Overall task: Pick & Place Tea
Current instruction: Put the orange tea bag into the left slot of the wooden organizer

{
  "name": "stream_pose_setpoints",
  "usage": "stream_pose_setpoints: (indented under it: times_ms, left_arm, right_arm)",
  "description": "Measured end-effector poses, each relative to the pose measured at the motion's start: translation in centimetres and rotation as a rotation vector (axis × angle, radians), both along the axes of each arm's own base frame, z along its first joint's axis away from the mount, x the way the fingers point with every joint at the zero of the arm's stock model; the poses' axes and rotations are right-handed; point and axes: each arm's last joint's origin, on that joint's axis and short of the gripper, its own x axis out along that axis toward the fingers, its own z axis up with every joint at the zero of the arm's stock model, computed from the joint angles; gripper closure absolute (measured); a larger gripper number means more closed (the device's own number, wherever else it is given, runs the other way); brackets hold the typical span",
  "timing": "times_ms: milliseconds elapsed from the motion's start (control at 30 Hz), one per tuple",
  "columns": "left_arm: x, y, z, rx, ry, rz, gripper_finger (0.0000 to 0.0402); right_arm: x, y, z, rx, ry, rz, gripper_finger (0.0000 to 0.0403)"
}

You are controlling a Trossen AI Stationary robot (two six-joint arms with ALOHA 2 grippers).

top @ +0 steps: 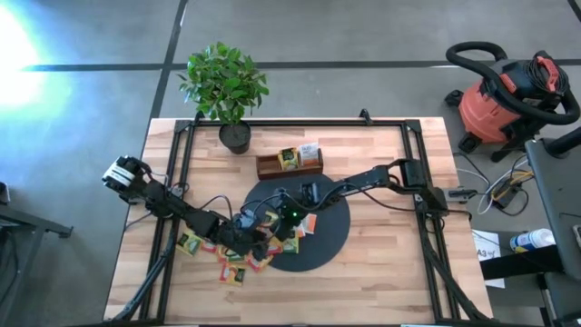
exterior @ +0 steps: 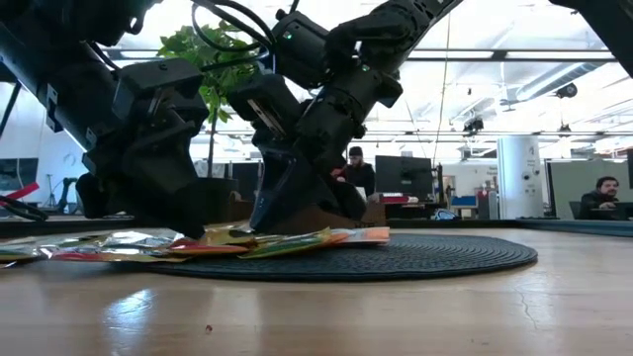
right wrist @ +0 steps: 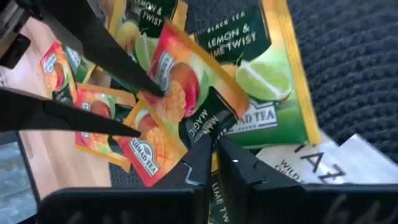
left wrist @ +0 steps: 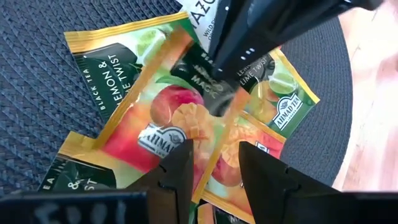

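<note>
Several tea sachets [top: 272,241] lie overlapping on the left rim of the black disc [top: 327,238] and on the wood beside it. Uppermost is an orange-red mango sachet [left wrist: 168,118], next to green lemon ones [right wrist: 261,62]. My left gripper [left wrist: 214,155] is open, and its fingertips stand low over the mango sachets. My right gripper [right wrist: 216,149] comes from the table's right side and is shut on the mango sachet's dark green end. Two more sachets stand in the wooden tray [top: 265,168]. My left gripper has its open fingertips [right wrist: 155,87] down at the mango sachets; I cannot tell whether they touch the paper. My right gripper pinches the dark green end [right wrist: 217,115] of the mango sachet between its two fingers, slanting down from the table's right. The sachet still lies on the pile.
A potted plant [top: 227,86] stands at the far edge, left of the tray. The two arms' grippers are close together over the pile [exterior: 247,240]. Bare wood lies on the right and near parts of the table [top: 390,263]. People sit in the room beyond [exterior: 358,170].
</note>
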Motion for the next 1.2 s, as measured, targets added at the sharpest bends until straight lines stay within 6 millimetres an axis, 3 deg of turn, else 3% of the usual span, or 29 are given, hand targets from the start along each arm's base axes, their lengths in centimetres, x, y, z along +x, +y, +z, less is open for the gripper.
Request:
stream_pose_setpoints:
  times_ms: [267,500,633,767,1000,1200]
  left_arm:
    - [0.0,0.0,0.1,-0.005,-0.007,0.002,0.0298]
    - [0.1,0.1,1.9,0.019,-0.085,0.033,0.0299]
    - [-0.1,0.4,3.2,0.068,-0.145,0.078,0.0298]
    - [-0.4,0.7,3.3,0.111,-0.133,0.109,0.0298]
    - [0.2,1.8,1.9,0.122,-0.082,0.162,0.0298]
    - [1.4,4.3,1.7,0.157,-0.082,0.215,0.0298]
  right_arm:
    - [-0.1,-1.5,3.1,-0.150,-0.046,0.039,0.0394]
    - [-0.7,-5.0,6.1,-0.290,-0.058,0.072,0.0395]
    - [-0.8,-7.2,6.8,-0.312,-0.064,0.052,0.0395]
    - [-1.4,-8.1,6.4,-0.305,-0.011,0.073,0.0395]
    - [-2.4,-8.2,4.0,-0.243,0.081,0.083,0.0391]
    - [-3.2,-9.6,2.8,-0.209,0.111,0.014,0.0348]
